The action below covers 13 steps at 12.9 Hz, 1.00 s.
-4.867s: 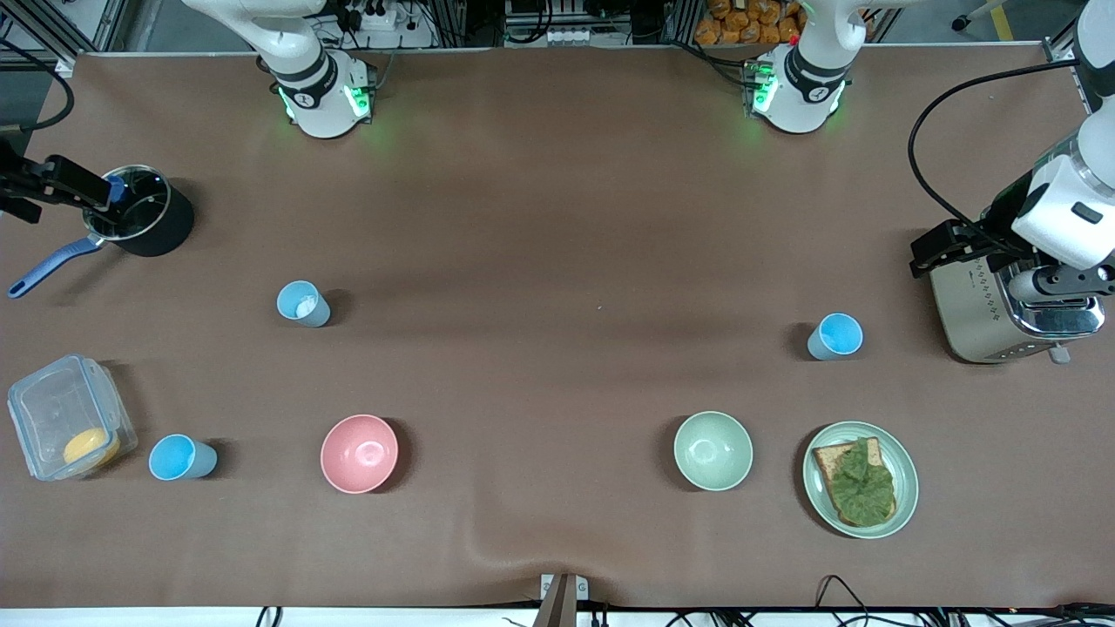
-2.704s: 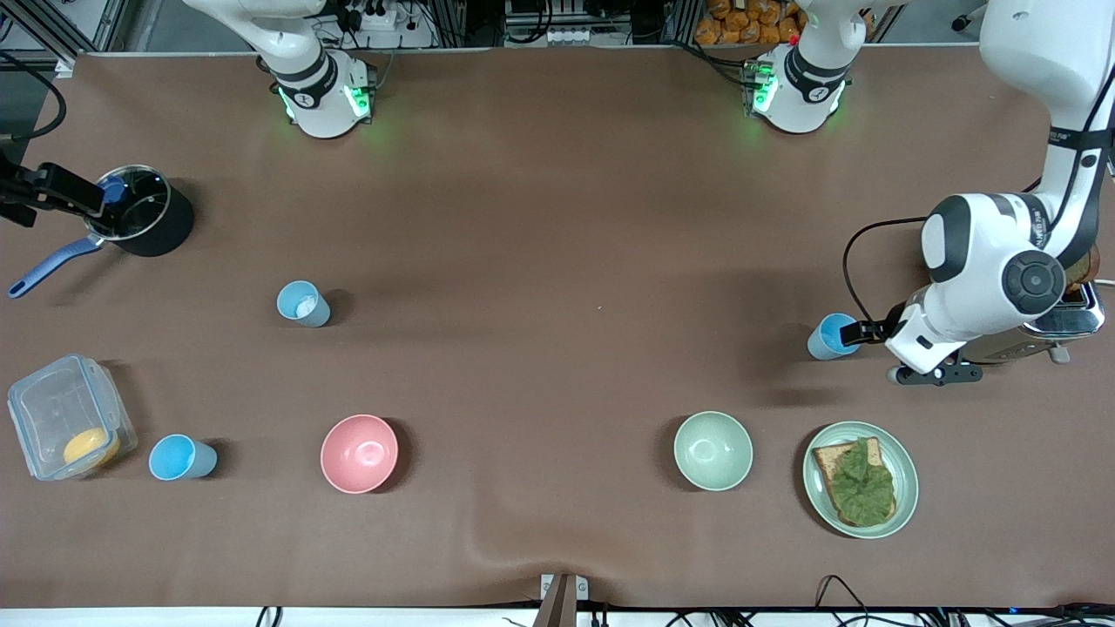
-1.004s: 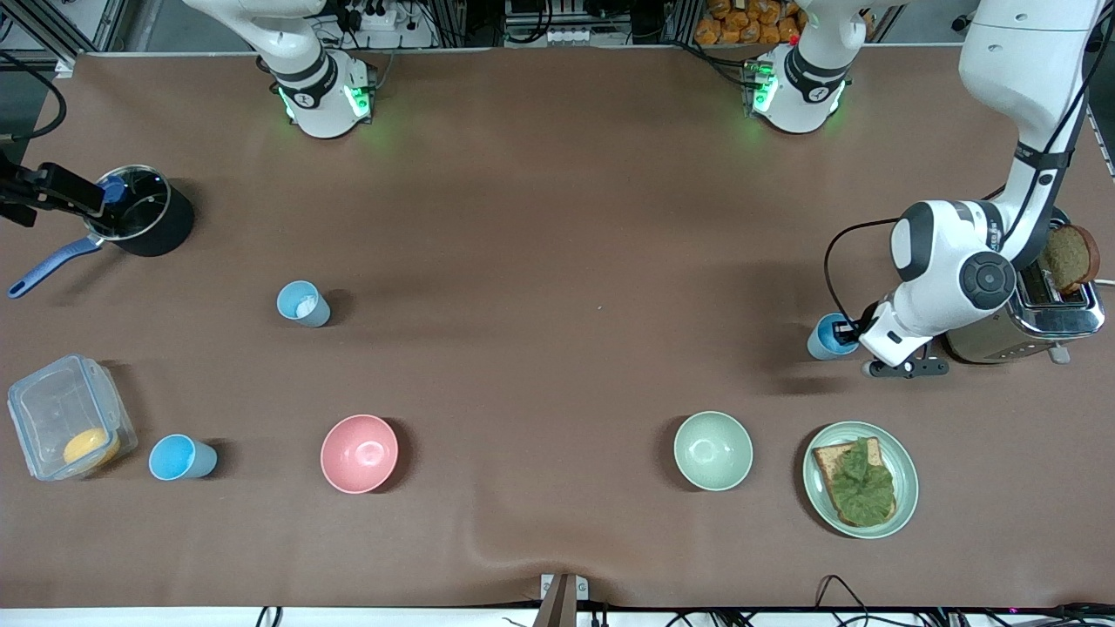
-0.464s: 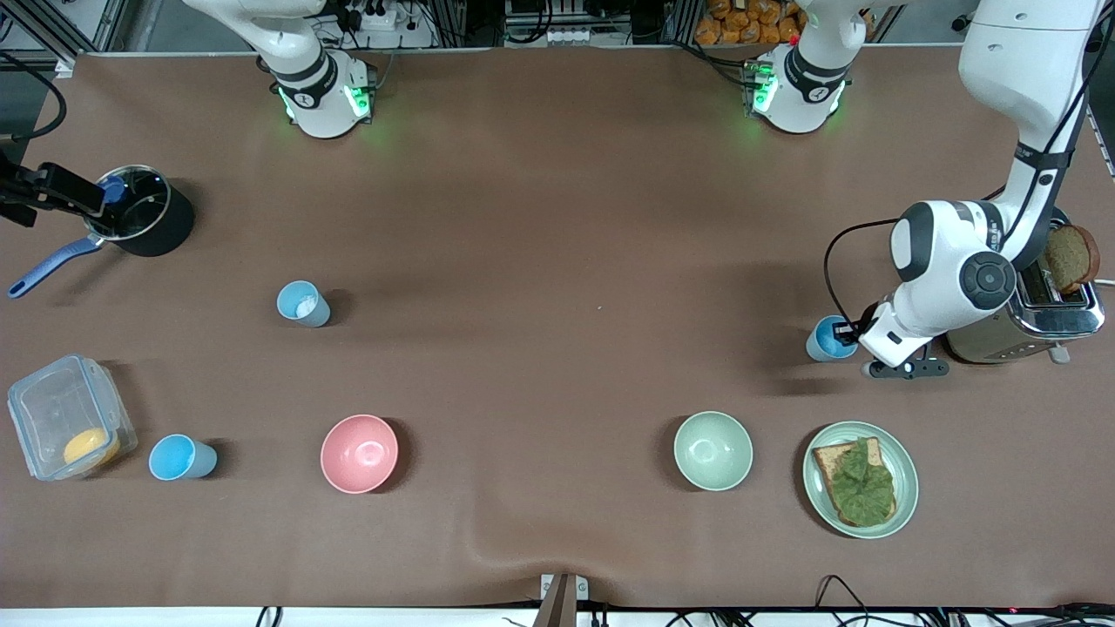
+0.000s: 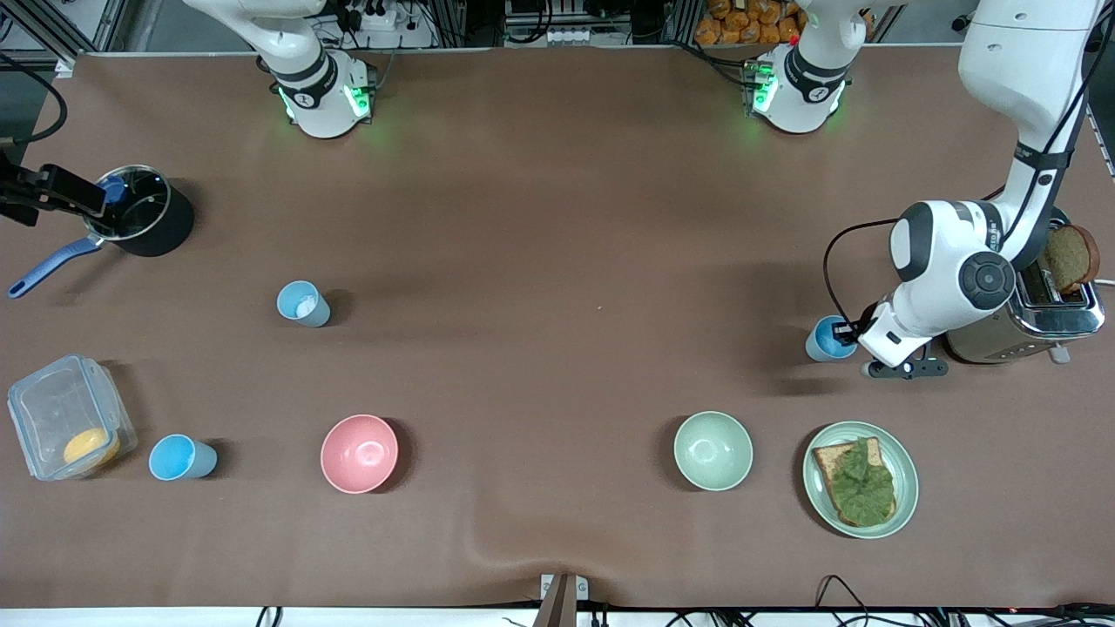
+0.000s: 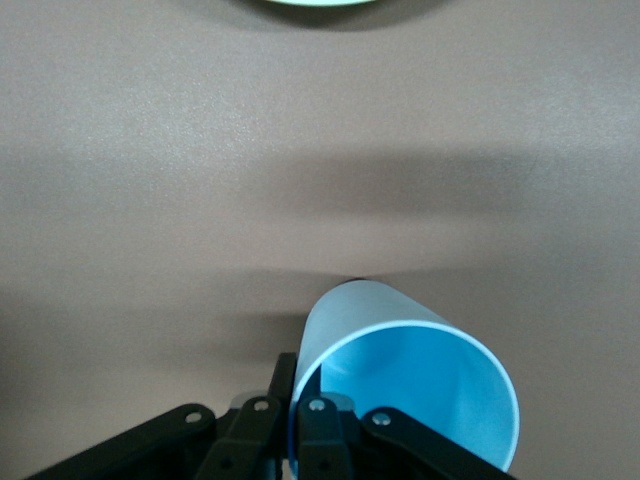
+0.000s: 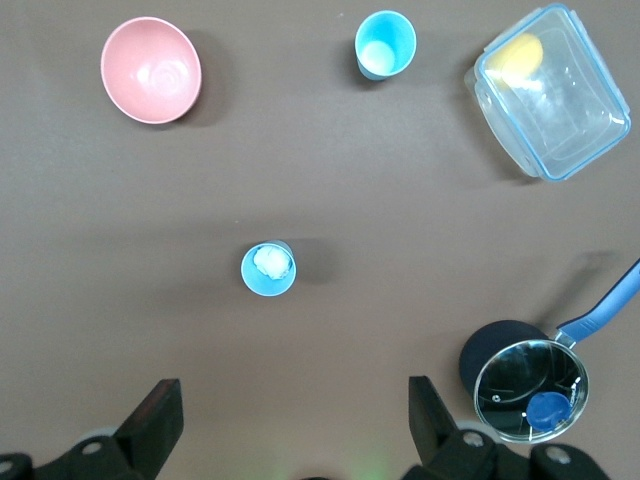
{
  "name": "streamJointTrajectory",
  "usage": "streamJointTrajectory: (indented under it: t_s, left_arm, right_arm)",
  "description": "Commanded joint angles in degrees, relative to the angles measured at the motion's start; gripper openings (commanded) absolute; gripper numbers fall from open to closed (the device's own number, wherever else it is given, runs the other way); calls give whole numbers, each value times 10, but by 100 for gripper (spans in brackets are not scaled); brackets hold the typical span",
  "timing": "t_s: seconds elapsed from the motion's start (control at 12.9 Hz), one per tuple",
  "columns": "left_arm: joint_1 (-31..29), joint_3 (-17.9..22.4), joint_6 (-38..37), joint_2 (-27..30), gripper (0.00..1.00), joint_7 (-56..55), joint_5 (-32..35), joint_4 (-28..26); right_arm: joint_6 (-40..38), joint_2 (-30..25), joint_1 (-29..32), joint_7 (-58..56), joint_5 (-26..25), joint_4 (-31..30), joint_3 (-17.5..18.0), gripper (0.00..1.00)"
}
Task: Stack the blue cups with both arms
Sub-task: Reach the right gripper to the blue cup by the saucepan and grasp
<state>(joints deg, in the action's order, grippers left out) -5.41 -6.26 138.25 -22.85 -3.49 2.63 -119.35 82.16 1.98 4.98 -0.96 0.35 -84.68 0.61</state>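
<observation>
Three blue cups are in view. One blue cup (image 5: 824, 340) stands beside the toaster at the left arm's end. My left gripper (image 5: 843, 331) is shut on its rim, one finger inside and one outside, as the left wrist view shows for the cup (image 6: 400, 365) and gripper (image 6: 305, 392). A second cup (image 5: 302, 304), with something white inside, stands mid-table toward the right arm's end (image 7: 268, 269). A third cup (image 5: 180, 458) stands nearer the camera beside a clear box (image 7: 385, 44). My right gripper (image 5: 54, 188) is open and empty, high beside the black pot (image 7: 292, 388).
A pink bowl (image 5: 359, 453), a pale green bowl (image 5: 712, 450) and a plate with lettuce on toast (image 5: 860, 480) lie near the camera. A toaster (image 5: 1032, 318) holds bread. A black pot (image 5: 144, 222) and a clear lidded box (image 5: 65, 418) sit at the right arm's end.
My left arm came down from over the toaster to the nearby blue cup and closed on its rim. The cup shifted slightly. In the last half second my left gripper stayed still. The right arm is moving.
</observation>
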Motion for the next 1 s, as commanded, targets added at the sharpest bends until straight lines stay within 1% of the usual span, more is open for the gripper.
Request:
streamJointTrajectory:
  t_s: [0.0, 0.08, 0.39, 0.54, 0.62, 0.7, 0.85, 0.93]
  left_arm:
    - [-1, -2, 2, 5, 0, 6, 9, -1]
    - [0, -2, 2, 5, 0, 6, 9, -1]
    - [-3, -2, 2, 5, 0, 7, 9, 0]
    - [0, -2, 2, 5, 0, 7, 9, 1]
    - [-3, -2, 2, 5, 0, 7, 9, 1]
    - [0, -2, 2, 5, 0, 7, 9, 1]
    - [-1, -2, 2, 5, 0, 7, 9, 3]
    - [0, -2, 2, 5, 0, 7, 9, 3]
  right_arm:
    - [-5, 14, 46, -3, 10, 4, 9, 100]
    - [-6, 18, 43, -3, 12, 4, 10, 100]
    - [17, 92, 25, -5, 12, 3, 11, 100]
    - [51, 102, 22, -5, 12, -27, 11, 100]
    - [68, 116, 18, -5, 13, -31, 12, 100]
    - [89, 123, 13, -5, 14, -48, 12, 100]
    - [175, 110, 6, -5, 17, -135, 13, 100]
    - [209, 101, 0, -6, 16, -168, 13, 100]
